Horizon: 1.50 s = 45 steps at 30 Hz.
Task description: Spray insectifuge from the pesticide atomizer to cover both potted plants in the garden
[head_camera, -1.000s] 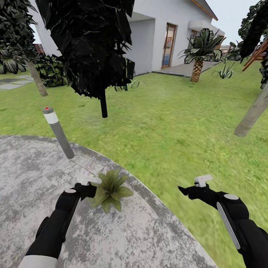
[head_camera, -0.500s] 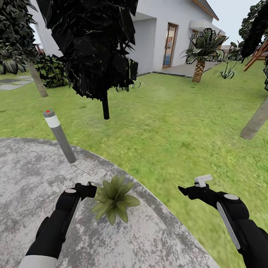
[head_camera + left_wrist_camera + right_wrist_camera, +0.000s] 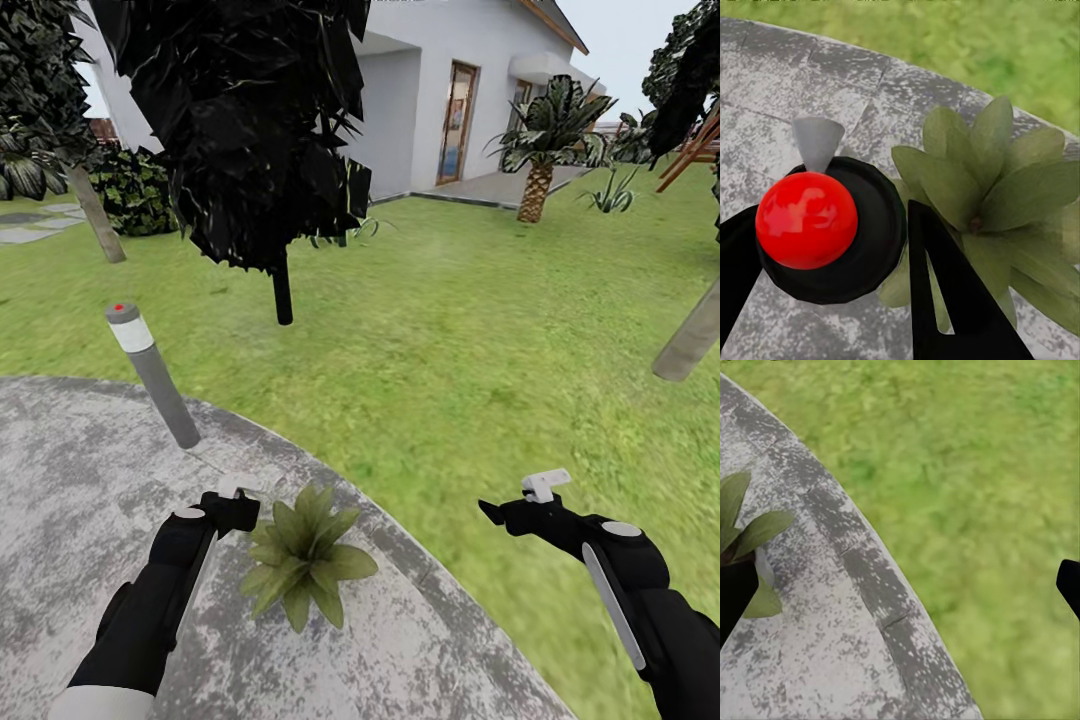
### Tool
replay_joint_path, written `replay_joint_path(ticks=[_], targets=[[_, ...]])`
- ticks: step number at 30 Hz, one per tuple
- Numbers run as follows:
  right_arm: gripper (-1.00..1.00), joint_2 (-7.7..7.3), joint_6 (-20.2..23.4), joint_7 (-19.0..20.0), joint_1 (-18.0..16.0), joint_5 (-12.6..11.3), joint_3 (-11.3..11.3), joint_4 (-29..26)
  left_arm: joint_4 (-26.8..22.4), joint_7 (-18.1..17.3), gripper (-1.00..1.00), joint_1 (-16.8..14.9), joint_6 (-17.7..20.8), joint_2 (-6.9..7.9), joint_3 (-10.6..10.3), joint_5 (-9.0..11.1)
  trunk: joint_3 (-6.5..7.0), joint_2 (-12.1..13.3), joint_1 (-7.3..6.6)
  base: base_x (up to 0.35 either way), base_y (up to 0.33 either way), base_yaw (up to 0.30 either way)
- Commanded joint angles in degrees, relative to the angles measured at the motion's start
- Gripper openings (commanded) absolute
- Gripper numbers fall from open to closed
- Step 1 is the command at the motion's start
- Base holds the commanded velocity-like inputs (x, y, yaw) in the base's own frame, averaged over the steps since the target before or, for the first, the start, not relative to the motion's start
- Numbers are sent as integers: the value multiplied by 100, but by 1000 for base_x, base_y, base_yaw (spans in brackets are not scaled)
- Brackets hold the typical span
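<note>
The pesticide atomizer [image 3: 821, 225] sits between my left gripper's [image 3: 825, 244] fingers, seen from above as a red neck on a dark round body with a pale grey nozzle. In the head view my left gripper [image 3: 238, 506] hangs over the paved patio [image 3: 70, 480], with a pale part of its own showing at its tip. One potted plant [image 3: 302, 556], a rosette of pointed green leaves, stands right beside that gripper near the patio's edge. Its leaves [image 3: 979, 195] fill the space just beyond the atomizer. My right gripper [image 3: 502, 513] stands open over the grass, holding nothing.
A grey bollard lamp [image 3: 150, 374] with a red dot stands at the patio's rim behind the left gripper. A dark tree [image 3: 250, 130] rises on the lawn [image 3: 450, 340] ahead, with leaning trunks left and right. A white house [image 3: 450, 90] and a palm [image 3: 540, 140] lie far back.
The whole picture has shifted a little, so the camera moved: the plant and bollard now sit lower in the picture. Both arms hold the same pose.
</note>
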Motion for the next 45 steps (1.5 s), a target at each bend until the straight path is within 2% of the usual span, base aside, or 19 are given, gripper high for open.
replay_joint_path(ticks=[1,7,12,15,16,19,22,23,24,26,27,30,31,33,35,37,39,41,45], targets=[[100,0,33,19,-4,-13,-6,-5,-7,-49,-100,-3,21,-2,2,-62,-5,-2,0,13,0,0],[100,-8,33,21,-3,-18,-57,-5,-7,-25,-100,-3,38,8,8,-69,-5,-2,0,0,0,0],[100,-11,33,21,-4,-21,-457,-5,-208,-37,-100,-3,107,35,1,-71,-5,-2,0,0,0,0],[100,-14,33,26,-5,-6,-680,-4,-723,-56,-100,-195,878,42,-54,-71,-5,-2,0,0,0,0],[100,-16,33,27,-4,-1,-707,-4,-781,-61,-100,-463,1111,46,-220,-71,-5,-2,0,0,0,0],[100,-13,33,27,-5,32,-723,-5,-823,-66,-100,-833,1308,54,-843,-71,-5,-2,0,0,0,0],[100,-10,33,17,-4,60,-715,-41,-832,-189,-100,-1077,1378,64,-2030,-65,-5,-2,0,0,0,0],[100,-18,33,15,-5,63,-716,-42,-832,-328,-100,-1104,1384,67,-2293,-64,-5,-2,0,0,0,0],[100,-31,33,17,-5,61,-720,-37,-833,-676,-100,-1133,1386,71,-2572,-65,-5,-2,0,0,0,0],[100,-47,33,23,-4,57,-751,-34,-830,-1425,-100,-1156,1385,74,-2752,-71,-5,-2,0,0,0,0],[100,-110,33,30,-4,45,-808,-32,-826,-2129,-100,-1163,1383,78,-2798,-84,-5,-2,0,0,0,0],[100,-476,28,40,-3,21,-875,-25,-815,-3409,-100,-1185,1353,99,-2716,-83,-5,-2,0,0,0,0],[100,-709,26,42,-4,7,-889,-24,-813,-3962,-100,-1270,1328,105,-2519,-77,-5,-2,0,0,0,0],[100,-1013,25,46,-3,-15,-897,-10,-809,-4597,-100,-1444,1237,109,-2167,-73,-5,-2,0,0,0,0],[100,-1253,25,52,-5,-33,-901,-2,-763,-5224,-100,-1607,939,103,-1880,-67,-5,-2,0,0,0,0],[100,-1440,29,155,-39,-44,-898,2,-510,-6094,-100,-1789,417,84,-1693,-63,-5,-2,0,0,0,0],[100,-1485,31,468,-54,-59,-896,-3,-168,-6380,-100,-1925,98,74,-1655,-64,-5,-2,0,0,0,0],[100,-1506,33,1018,-60,-138,-895,-19,357,-6499,-100,-2008,-321,70,-1650,-72,-5,-2,0,0,0,0],[100,-1512,33,2456,-64,-239,-894,-30,1555,-6586,-100,-2117,-1207,68,-1652,-79,-5,-2,0,0,0,0]])
